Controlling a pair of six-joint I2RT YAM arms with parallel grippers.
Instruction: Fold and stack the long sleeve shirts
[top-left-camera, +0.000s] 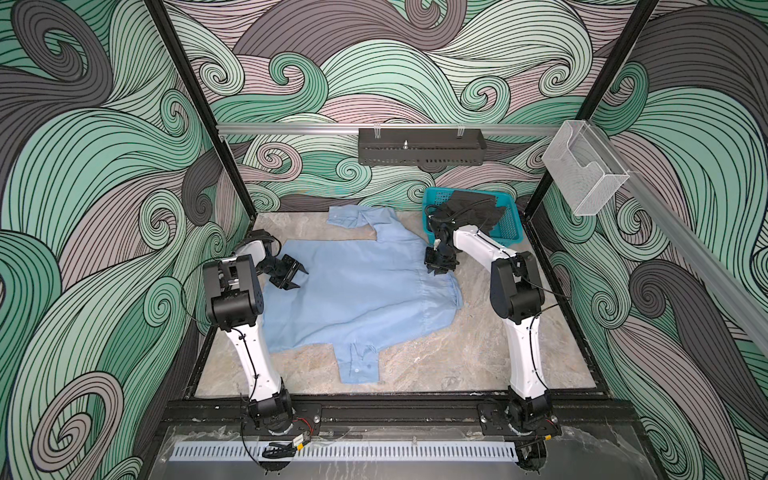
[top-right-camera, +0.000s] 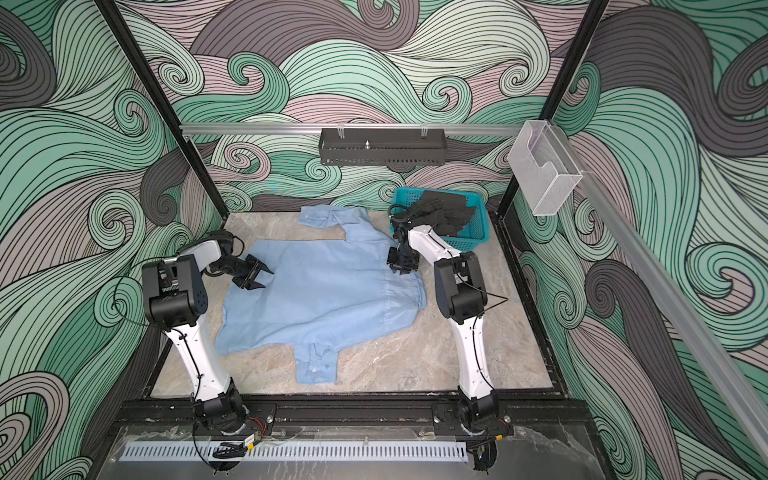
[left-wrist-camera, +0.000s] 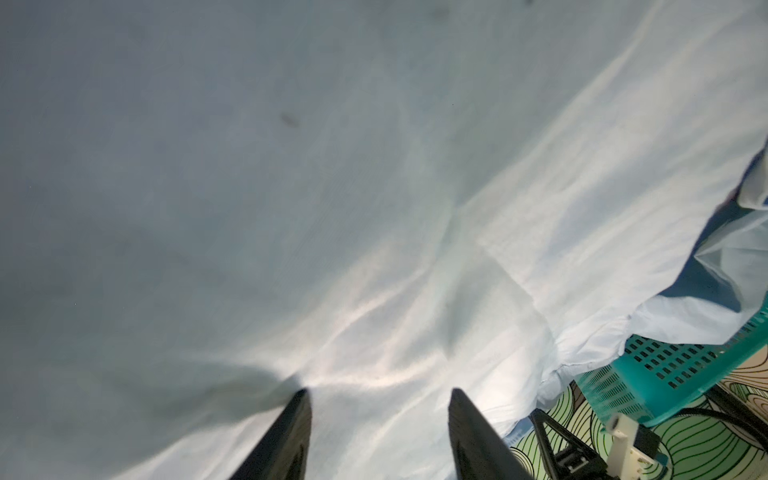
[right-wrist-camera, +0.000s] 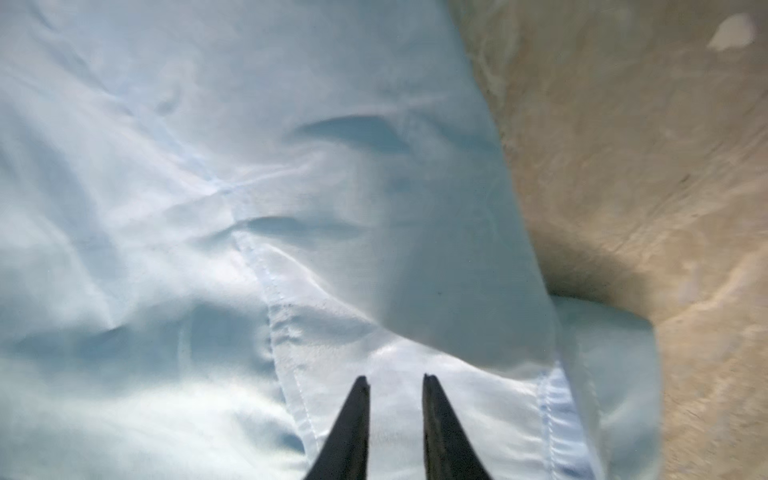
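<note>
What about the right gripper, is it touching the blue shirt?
Cannot tell. The right wrist view puts the right gripper over the blue shirt, but neither contact nor a gap shows plainly.

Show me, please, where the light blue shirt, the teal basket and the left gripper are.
light blue shirt (top-left-camera: 361, 286), in a top view, on the middle of its body.
teal basket (top-left-camera: 510, 227), in a top view, on its near mesh wall.
left gripper (top-left-camera: 304, 279), in a top view, midway between its open fingertips.

The left arm (top-left-camera: 259, 361) and right arm (top-left-camera: 525, 353) wear glossy white shells between boxy black joint housings. Thin black cables (top-left-camera: 245, 345) run along them. The left tool (top-left-camera: 302, 279) and right tool (top-left-camera: 439, 272) are black, with two tapered, pointed fingers (left-wrist-camera: 286, 436) each.
</note>
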